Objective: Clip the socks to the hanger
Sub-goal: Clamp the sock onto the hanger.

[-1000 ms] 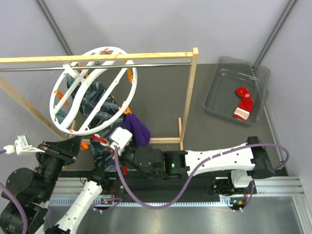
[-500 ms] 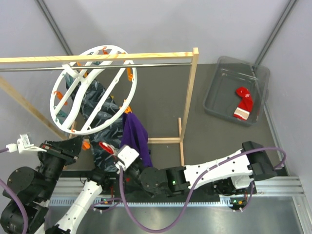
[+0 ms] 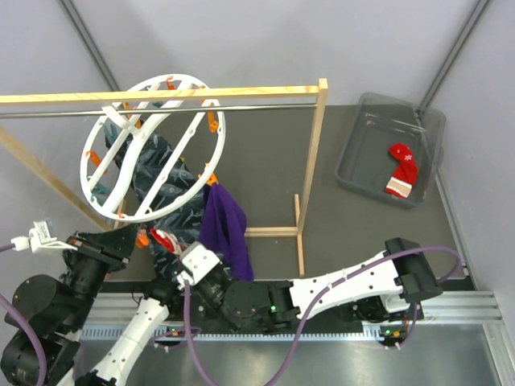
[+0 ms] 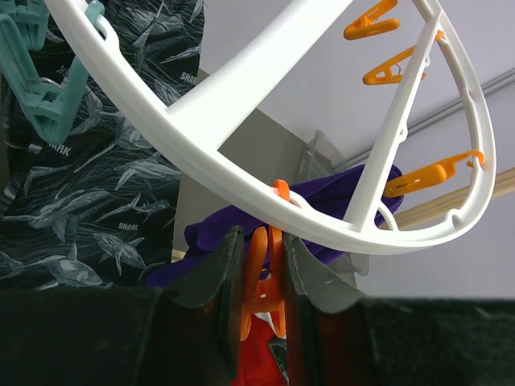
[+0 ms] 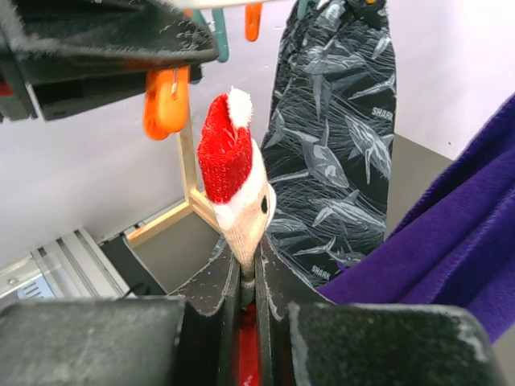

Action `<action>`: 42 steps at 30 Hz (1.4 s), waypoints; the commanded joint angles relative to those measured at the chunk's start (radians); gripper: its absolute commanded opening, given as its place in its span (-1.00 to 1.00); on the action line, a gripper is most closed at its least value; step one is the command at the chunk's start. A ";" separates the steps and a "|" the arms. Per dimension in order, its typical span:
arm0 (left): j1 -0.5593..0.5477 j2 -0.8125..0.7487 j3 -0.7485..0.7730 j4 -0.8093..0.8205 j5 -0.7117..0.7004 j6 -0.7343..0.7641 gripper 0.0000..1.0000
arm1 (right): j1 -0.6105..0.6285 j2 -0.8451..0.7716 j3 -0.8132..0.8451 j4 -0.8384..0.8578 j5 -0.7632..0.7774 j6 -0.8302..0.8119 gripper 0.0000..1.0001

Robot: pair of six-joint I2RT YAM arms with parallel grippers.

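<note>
The hanger [image 3: 153, 149], a white ring with orange clips, hangs tilted from the metal rail. My left gripper [image 4: 261, 241] is shut on an orange clip [image 4: 265, 269] at the ring's [image 4: 241, 104] lower rim; in the top view it [image 3: 138, 238] sits at the ring's near-left edge. My right gripper [image 5: 249, 265] is shut on a red Santa sock [image 5: 233, 173] and holds it upright just below that clip [image 5: 165, 100]; in the top view this gripper [image 3: 170, 244] and sock [image 3: 163, 237] lie beside the left fingers. A purple sock [image 3: 225, 225] hangs from the ring's near rim. Another red sock [image 3: 402, 169] lies in the bin.
A dark shark-print fabric [image 3: 165, 189] hangs under the ring, right behind the grippers. The wooden rack's upright [image 3: 314, 153] and foot stand to the right. A grey bin [image 3: 366, 173] sits at the far right. Teal clips [image 4: 40, 72] hang on the rim's left.
My right arm has drawn back toward the near edge with the red sock, and the sock sits by the left gripper's clip. The purple sock now hangs full length. The left gripper has stayed put.
</note>
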 commanded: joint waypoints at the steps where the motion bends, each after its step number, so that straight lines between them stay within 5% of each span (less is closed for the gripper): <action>1: 0.008 0.027 0.016 -0.060 -0.009 -0.021 -1.00 | 0.020 0.027 0.059 0.060 0.010 -0.041 -1.00; 42: 0.009 0.008 0.014 -0.020 0.003 -0.025 -1.00 | 0.025 0.092 0.134 0.000 -0.027 0.003 -1.00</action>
